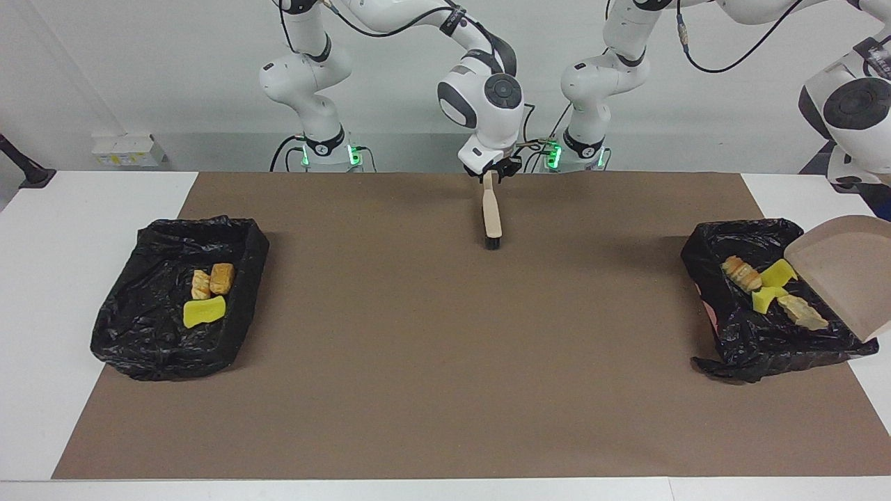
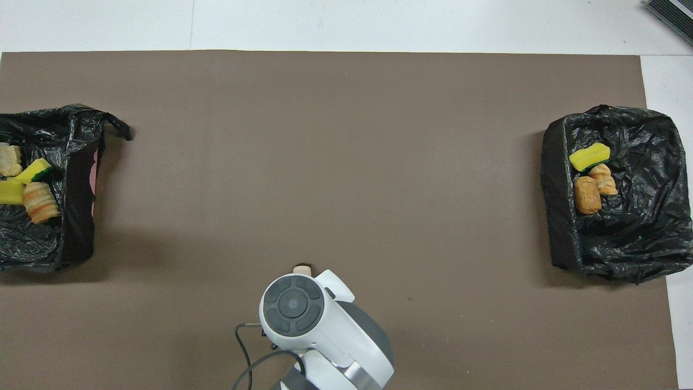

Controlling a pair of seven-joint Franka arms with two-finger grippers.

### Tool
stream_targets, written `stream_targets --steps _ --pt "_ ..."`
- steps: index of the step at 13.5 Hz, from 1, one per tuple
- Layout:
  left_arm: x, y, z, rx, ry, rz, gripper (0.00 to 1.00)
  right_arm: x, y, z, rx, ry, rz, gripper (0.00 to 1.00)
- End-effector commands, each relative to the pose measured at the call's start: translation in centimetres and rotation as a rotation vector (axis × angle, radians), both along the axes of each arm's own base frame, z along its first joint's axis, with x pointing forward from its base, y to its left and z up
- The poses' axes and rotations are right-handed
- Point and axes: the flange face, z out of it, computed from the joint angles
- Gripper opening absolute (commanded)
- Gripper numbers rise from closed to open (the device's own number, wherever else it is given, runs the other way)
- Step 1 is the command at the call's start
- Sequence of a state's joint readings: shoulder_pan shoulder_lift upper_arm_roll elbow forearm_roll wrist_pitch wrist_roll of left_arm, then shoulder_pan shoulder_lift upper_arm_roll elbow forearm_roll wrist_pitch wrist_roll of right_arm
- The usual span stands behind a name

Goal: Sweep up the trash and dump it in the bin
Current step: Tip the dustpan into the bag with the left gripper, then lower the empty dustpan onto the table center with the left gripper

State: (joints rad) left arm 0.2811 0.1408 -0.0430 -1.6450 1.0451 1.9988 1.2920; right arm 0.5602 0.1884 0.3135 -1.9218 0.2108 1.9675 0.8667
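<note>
The beige dustpan (image 1: pixel 846 275) hangs tilted and bare over the black-lined bin (image 1: pixel 724 334) at the left arm's end, held by my left gripper, which lies past the view's edge. In that bin (image 2: pixel 76 233) lie a croissant piece (image 1: pixel 742 273), two yellow sponges (image 1: pixel 766 299) and a bread scrap (image 1: pixel 802 313). The beige brush (image 1: pixel 492 216) rests on the mat near the robots. My right gripper (image 1: pixel 495 172) stands open at its handle end. In the overhead view the right wrist covers all but the brush's tip (image 2: pixel 302 268).
A second black-lined bin (image 1: pixel 139 348) at the right arm's end holds two bread pieces (image 1: pixel 221 277) and a yellow sponge (image 1: pixel 204 311). A brown mat (image 1: pixel 445 362) covers the table's middle. A small white box (image 1: pixel 122 149) sits at the table's edge near the robots.
</note>
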Motion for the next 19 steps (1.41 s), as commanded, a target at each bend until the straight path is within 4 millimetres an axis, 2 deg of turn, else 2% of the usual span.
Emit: stream_targets --steps 1,2,3,4,6,8,11,13,14,16,19 --pt "0.1 -0.3 2.4 -0.074 -0.077 0.052 0.0 3.0 -4.6 3.6 -0.017 -0.027 -0.083 0.54" --pt "0.3 -0.6 3.3 -0.111 -0.107 0.061 0.0 4.0 -6.5 4.6 -0.025 -0.024 -0.105 0.56" --pt "0.7 -2.0 3.9 -0.131 -0.126 0.047 0.0 4.9 -8.3 5.8 -0.022 -0.032 -0.112 0.57" --pt "0.7 -2.4 4.4 -0.152 -0.149 0.046 0.0 5.4 -9.7 6.6 -0.019 -0.041 -0.098 0.65" --pt "0.9 -3.2 5.1 -0.251 -0.211 0.072 0.0 6.2 -12.2 8.1 -0.038 -0.073 -0.077 0.71" --pt "0.9 -5.8 5.0 -0.373 -0.291 0.141 0.0 7.1 -14.5 9.1 -0.063 -0.081 -0.102 1.0" --pt "0.0 -11.2 3.5 -0.588 -0.383 0.384 0.0 9.3 -20.5 12.8 -0.035 -0.143 -0.116 1.0" --pt "-0.6 -16.3 2.7 -0.648 -0.446 0.53 0.0 10.7 -23.7 14.5 -0.015 -0.171 -0.11 1.0" --pt "-1.3 -19.6 2.5 -0.659 -0.449 0.58 0.0 11.5 -24.9 15.9 -0.007 -0.188 -0.135 1.0" --pt "-3.2 -25.8 0.4 -0.748 -0.426 0.701 0.0 12.6 -27.2 18.5 0.007 -0.206 -0.182 1.0" --pt "-5.9 -37.4 -3.0 -0.807 -0.439 0.866 0.0 13.5 -28.7 19.3 0.002 -0.231 -0.201 1.0"
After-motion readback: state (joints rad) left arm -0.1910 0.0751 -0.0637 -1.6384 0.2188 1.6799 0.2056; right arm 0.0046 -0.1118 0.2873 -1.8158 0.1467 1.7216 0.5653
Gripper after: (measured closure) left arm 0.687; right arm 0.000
